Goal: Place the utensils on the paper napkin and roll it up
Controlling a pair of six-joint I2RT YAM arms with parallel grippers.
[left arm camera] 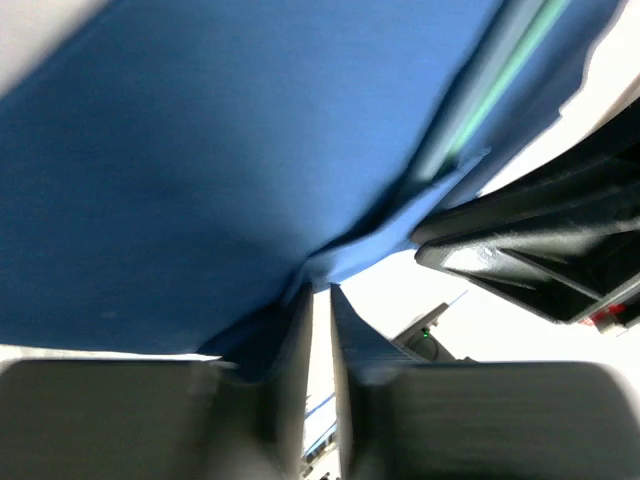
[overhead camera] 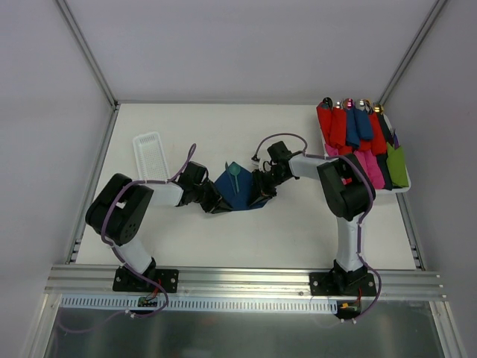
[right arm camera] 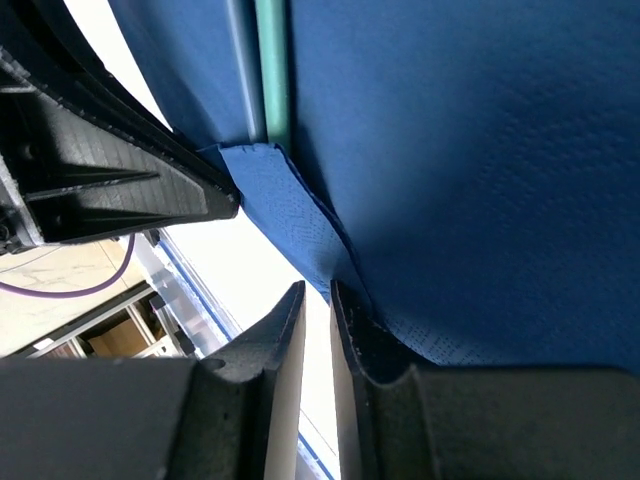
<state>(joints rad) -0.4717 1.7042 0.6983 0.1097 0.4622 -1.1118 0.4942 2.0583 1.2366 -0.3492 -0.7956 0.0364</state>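
Note:
The navy paper napkin (overhead camera: 240, 192) lies mid-table with a teal utensil (overhead camera: 235, 175) on it, its end sticking out at the far side. The utensil's teal handle also shows in the left wrist view (left arm camera: 500, 75) and the right wrist view (right arm camera: 270, 70). My left gripper (overhead camera: 221, 204) is at the napkin's near-left edge. My right gripper (overhead camera: 259, 195) is at its near-right edge. Both have their jaws closed to a thin slit. The napkin's near corner (right arm camera: 290, 215) is folded up, and its paler underside (left arm camera: 400, 235) reaches both pairs of fingertips. The napkin's edge shows at the tip of each slit.
A white tray (overhead camera: 402, 188) at the back right holds several red, pink, blue and green rolled bundles with metallic tips. A white ribbed tray (overhead camera: 151, 156) lies at the back left, close to the left arm. The two grippers are a few centimetres apart.

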